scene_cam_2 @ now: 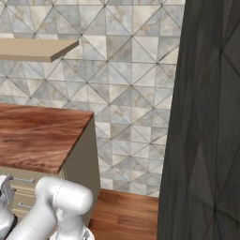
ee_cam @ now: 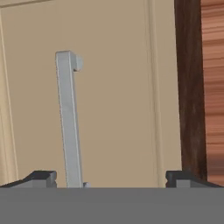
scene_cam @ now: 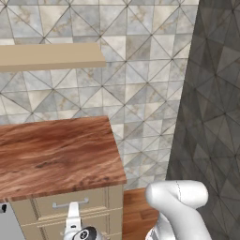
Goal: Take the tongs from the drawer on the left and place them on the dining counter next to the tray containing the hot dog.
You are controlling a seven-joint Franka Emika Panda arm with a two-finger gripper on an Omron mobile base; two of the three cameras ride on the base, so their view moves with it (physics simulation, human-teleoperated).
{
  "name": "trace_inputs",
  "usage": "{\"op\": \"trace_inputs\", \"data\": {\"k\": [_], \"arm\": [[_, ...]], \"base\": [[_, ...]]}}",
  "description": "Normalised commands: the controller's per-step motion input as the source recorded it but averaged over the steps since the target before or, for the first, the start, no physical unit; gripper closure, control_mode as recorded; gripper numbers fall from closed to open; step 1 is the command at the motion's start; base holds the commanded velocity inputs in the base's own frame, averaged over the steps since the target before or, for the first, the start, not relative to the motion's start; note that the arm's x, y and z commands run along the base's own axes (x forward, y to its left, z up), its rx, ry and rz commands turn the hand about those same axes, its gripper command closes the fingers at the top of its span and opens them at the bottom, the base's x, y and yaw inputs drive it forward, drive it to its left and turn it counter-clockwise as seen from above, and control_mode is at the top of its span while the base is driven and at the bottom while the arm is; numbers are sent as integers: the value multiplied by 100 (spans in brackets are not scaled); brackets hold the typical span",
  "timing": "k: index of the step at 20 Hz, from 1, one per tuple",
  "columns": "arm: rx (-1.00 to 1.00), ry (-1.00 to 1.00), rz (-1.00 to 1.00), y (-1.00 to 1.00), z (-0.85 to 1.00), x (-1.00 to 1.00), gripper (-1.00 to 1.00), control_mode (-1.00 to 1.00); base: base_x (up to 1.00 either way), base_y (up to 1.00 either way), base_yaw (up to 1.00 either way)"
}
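The jaws are seen spread wide in the hand view, with nothing held, and the gripper [ee_cam: 111, 179] is aimed at the closed drawer [ee_cam: 113, 96]. The silver handle [ee_cam: 68, 118] is set left of centre in that frame, between the two tips. In the left base view the drawer [scene_cam: 70, 202] is found at lower left, under the red-brown surface [scene_cam: 56, 154].
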Motion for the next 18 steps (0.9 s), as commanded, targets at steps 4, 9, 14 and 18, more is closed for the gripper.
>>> {"op": "trace_inputs", "data": {"k": [4, 9, 14, 18], "arm": [[3, 0, 5, -9, -9, 15, -100, -100], [1, 0, 8, -2, -19, 23, -100, -100], [0, 0, 7, 0, -29, 32, -100, -100], [0, 0, 7, 0, -34, 27, -100, -100]], "base": [[0, 0, 0], [0, 0, 0], [0, 0, 0], [0, 0, 0]]}}
